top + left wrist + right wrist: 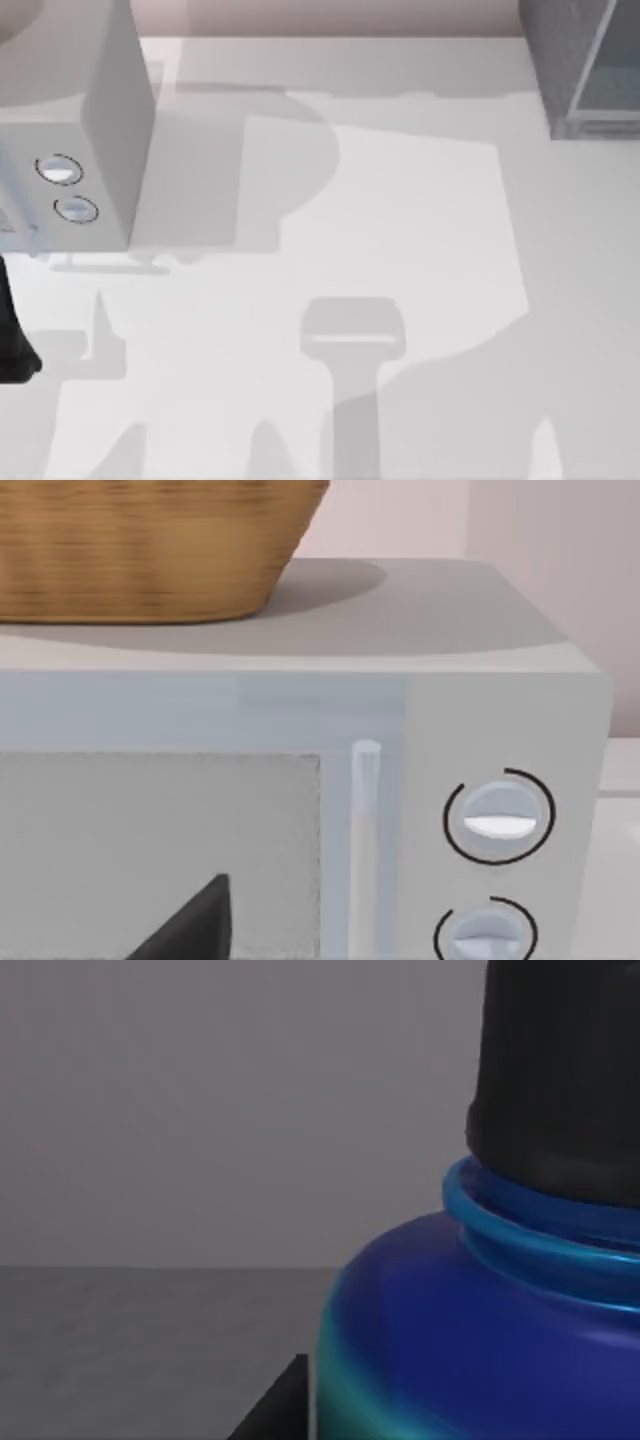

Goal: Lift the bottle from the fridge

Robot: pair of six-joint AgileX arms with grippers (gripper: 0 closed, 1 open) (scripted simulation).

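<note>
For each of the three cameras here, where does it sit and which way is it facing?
Top view: above the table, looking down; the fridge is at the far right corner, the grey box with two dials at the left, with a dark piece of the left arm at the left edge.
Left wrist view: faces the grey box's front, a wicker basket on top; a dark finger tip shows.
Right wrist view: close against the bottle and its black cap; a dark gripper edge shows.
Shared: top and left wrist views both show the two dials.

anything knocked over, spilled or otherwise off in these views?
Nothing stands out. The bottle stands upright with its black cap on, seen close in the right wrist view. The basket sits squarely atop the dial box. No spills on the table.
</note>
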